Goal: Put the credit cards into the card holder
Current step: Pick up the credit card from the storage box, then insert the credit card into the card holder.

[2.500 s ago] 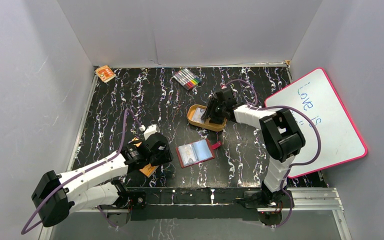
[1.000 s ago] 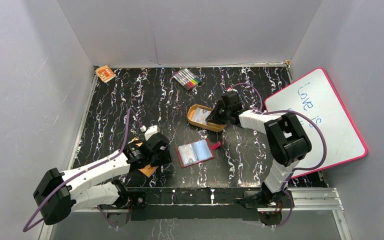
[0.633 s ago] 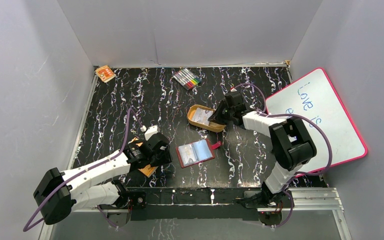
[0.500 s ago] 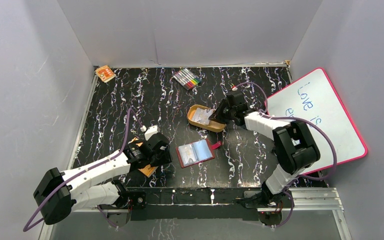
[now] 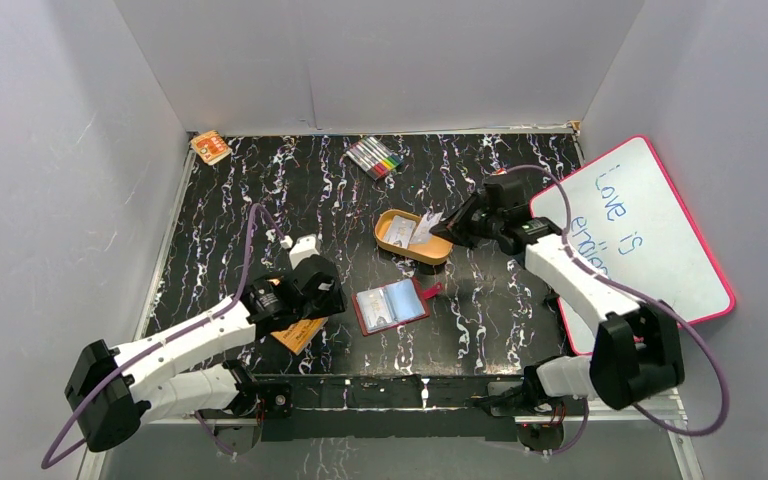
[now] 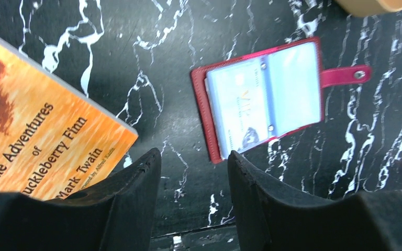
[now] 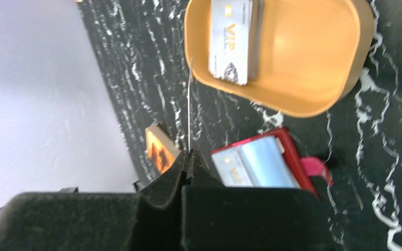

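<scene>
The red card holder (image 5: 392, 305) lies open on the black table, one credit card visible in its left clear pocket (image 6: 235, 104). My right gripper (image 5: 444, 228) is shut on another credit card (image 5: 427, 227), lifted tilted over the right rim of the orange tin (image 5: 412, 250). In the right wrist view that card (image 7: 189, 104) shows edge-on as a thin line rising from the closed fingertips (image 7: 190, 155). More cards (image 7: 232, 42) lie in the tin (image 7: 303, 63). My left gripper (image 6: 193, 167) stands open and holds nothing, hovering just left of the holder (image 6: 264, 104).
An orange booklet (image 6: 31, 146) lies under my left wrist, left of the holder. Coloured markers (image 5: 375, 157) sit at the back, a small orange box (image 5: 210, 147) in the far left corner. A pink-framed whiteboard (image 5: 640, 240) leans at the right.
My right gripper closed on a card in the tin, raised it and drew back to the right as the arm swung out. My left arm shifted slightly forward, uncovering more of the booklet.
</scene>
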`<state>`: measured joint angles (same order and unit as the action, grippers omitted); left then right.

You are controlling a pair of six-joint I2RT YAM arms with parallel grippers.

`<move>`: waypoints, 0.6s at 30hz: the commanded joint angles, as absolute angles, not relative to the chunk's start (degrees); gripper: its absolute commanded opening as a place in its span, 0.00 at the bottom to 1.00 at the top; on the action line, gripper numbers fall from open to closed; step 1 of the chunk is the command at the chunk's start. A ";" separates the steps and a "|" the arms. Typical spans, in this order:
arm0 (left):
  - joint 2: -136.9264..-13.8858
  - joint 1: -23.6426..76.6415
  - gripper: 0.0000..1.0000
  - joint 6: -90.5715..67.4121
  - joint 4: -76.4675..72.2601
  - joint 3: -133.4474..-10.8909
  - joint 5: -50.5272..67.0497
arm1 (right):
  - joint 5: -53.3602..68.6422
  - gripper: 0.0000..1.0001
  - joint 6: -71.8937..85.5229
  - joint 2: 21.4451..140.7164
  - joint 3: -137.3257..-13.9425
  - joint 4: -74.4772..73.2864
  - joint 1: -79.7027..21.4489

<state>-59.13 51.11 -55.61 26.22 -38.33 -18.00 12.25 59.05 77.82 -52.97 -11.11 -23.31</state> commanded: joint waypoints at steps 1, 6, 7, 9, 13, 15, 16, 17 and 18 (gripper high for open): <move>-57.73 50.90 0.48 -51.07 26.21 -42.53 -21.52 | 19.14 0.00 65.61 71.04 -56.31 -19.39 -21.37; -57.89 50.95 0.51 -47.62 24.45 -44.60 -18.46 | 22.81 0.00 68.15 66.48 -56.22 -21.52 -20.93; -57.77 50.96 0.52 -47.11 23.84 -44.58 -17.47 | 23.27 0.00 68.22 65.83 -55.96 -21.80 -20.99; -57.37 50.97 0.54 -46.48 22.71 -44.21 -15.38 | 23.83 0.00 67.54 64.70 -55.56 -22.24 -20.96; -57.49 51.17 0.63 -45.58 19.65 -43.03 -9.50 | 25.19 0.00 58.16 64.09 -56.67 -23.90 -20.99; -58.26 52.72 0.72 -45.93 18.53 -42.77 -8.16 | 25.80 0.00 51.74 64.22 -56.83 -27.74 -20.97; -58.84 54.09 0.78 -46.30 17.93 -42.72 -8.33 | 26.36 0.00 47.95 63.98 -56.40 -28.13 -21.06; -59.65 55.77 0.80 -46.46 17.17 -42.72 -8.73 | 25.73 0.00 44.37 63.60 -56.22 -31.02 -21.09; -60.65 57.14 0.82 -46.63 16.35 -42.86 -9.05 | 24.13 0.00 41.34 62.96 -55.71 -32.91 -21.09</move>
